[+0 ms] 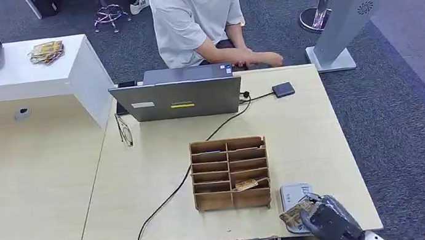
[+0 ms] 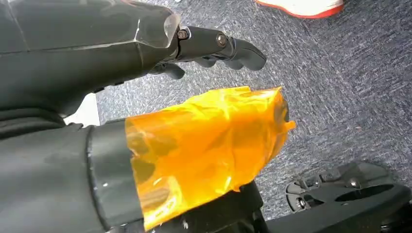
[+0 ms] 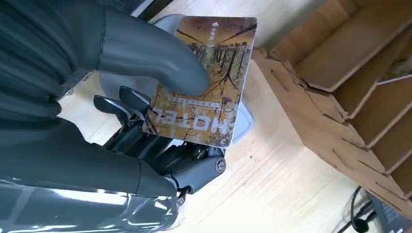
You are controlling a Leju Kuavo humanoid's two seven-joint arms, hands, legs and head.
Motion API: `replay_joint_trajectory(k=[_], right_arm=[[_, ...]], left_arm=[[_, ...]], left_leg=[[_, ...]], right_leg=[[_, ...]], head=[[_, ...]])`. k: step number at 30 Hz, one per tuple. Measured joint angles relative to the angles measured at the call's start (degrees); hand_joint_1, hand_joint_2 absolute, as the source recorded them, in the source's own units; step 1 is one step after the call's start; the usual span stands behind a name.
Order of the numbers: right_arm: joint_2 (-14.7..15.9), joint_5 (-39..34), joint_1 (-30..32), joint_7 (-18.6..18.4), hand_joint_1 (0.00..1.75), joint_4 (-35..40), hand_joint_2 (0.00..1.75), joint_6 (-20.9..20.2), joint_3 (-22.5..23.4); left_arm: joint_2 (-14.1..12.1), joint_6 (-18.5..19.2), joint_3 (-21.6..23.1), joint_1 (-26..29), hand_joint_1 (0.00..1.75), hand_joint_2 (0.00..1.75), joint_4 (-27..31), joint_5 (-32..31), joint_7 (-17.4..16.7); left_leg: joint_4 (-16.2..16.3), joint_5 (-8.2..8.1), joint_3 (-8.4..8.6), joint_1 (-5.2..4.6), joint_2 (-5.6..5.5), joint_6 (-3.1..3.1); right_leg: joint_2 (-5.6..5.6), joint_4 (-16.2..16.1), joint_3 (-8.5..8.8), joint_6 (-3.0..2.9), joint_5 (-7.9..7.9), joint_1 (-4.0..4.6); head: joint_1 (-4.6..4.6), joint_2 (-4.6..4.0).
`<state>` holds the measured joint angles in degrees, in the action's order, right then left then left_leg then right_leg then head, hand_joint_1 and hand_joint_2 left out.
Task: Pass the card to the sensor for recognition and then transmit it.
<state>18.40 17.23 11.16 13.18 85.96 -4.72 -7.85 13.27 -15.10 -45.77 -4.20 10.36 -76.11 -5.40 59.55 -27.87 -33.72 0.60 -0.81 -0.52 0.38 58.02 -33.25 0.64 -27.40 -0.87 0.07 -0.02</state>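
At the lower right of the head view, the right hand (image 1: 325, 215) pinches the card (image 1: 293, 213) over the grey sensor (image 1: 293, 195) on the surface (image 1: 311, 132): the recognition step, I judge. Next, carry it across to the person (image 1: 196, 16) at the top. The left hand (image 2: 214, 46) hangs with fingers open, holding nothing.

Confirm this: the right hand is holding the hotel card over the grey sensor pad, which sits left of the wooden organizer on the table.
One detail is wrong. The sensor pad sits to the right of the wooden organizer, not left, as the head view shows. The rest stands: the right hand holds the hotel card over that grey pad on the table.
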Motion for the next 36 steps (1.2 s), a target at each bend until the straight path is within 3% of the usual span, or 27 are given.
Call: replay_joint_trajectory(k=[11,36], right_arm=[[0.1,5.9,-1.4,-2.8,1.75,0.4,1.75,5.7,-3.7],[-0.1,9.6,-3.1,-4.7,1.75,-0.9,1.75,7.1,-1.4]], left_arm=[[0.1,0.0,0.0,0.0,0.0,0.0,0.0,0.2,-0.2],[0.1,0.0,0.0,0.0,0.0,0.0,0.0,0.0,-0.3]], left_leg=[[0.0,0.0,0.01,0.0,0.0,0.0],[0.0,0.0,0.0,0.0,0.0,0.0]], right_leg=[[0.0,0.0,0.0,0.0,0.0,0.0],[0.0,0.0,0.0,0.0,0.0,0.0]], head=[[0.0,0.0],[0.0,0.0]])
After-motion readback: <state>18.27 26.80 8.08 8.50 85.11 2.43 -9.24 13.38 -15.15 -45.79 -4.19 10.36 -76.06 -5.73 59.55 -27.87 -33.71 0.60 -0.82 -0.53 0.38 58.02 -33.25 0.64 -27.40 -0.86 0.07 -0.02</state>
